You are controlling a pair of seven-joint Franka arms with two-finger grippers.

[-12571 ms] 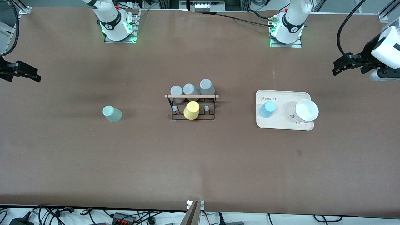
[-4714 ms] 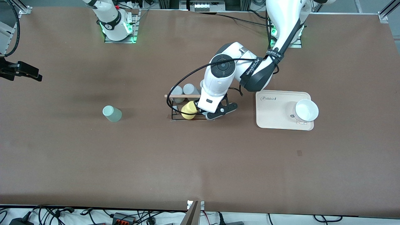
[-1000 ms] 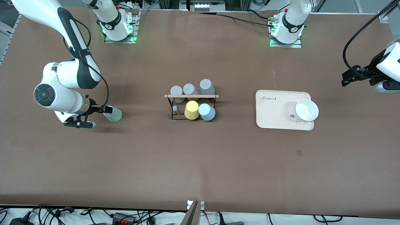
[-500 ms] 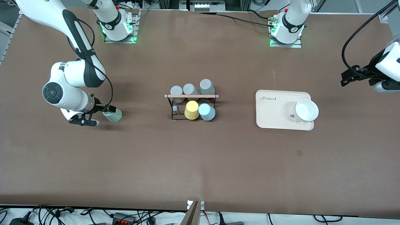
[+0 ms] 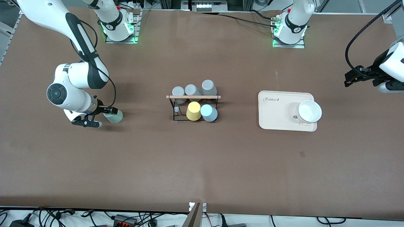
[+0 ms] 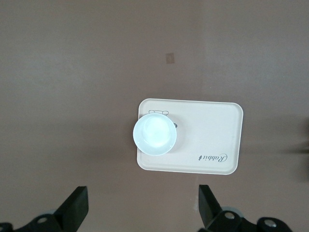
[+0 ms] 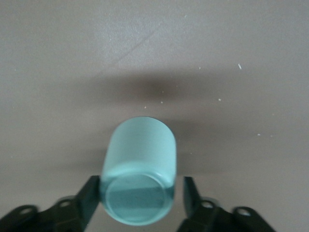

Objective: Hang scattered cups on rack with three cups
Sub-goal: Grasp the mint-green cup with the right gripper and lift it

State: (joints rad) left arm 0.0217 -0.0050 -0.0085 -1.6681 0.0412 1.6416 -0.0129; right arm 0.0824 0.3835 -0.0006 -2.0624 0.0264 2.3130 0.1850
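Brown table [image 5: 202, 164] | right pincer [image 7: 140, 195] straddles mint cup [image 7: 139, 169], apparently ungripped | left pincer [image 6: 142, 210] apart, waiting above tray [image 6: 212, 140]

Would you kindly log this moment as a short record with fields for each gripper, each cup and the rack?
right gripper: open, fingers on either side of the mint cup, not closed on it
mint cup: on the table toward the right arm's end
left gripper: open, waiting above the cream tray
light blue cup: on the rack, beside the yellow cup
rack: mid-table, three grey cups along it
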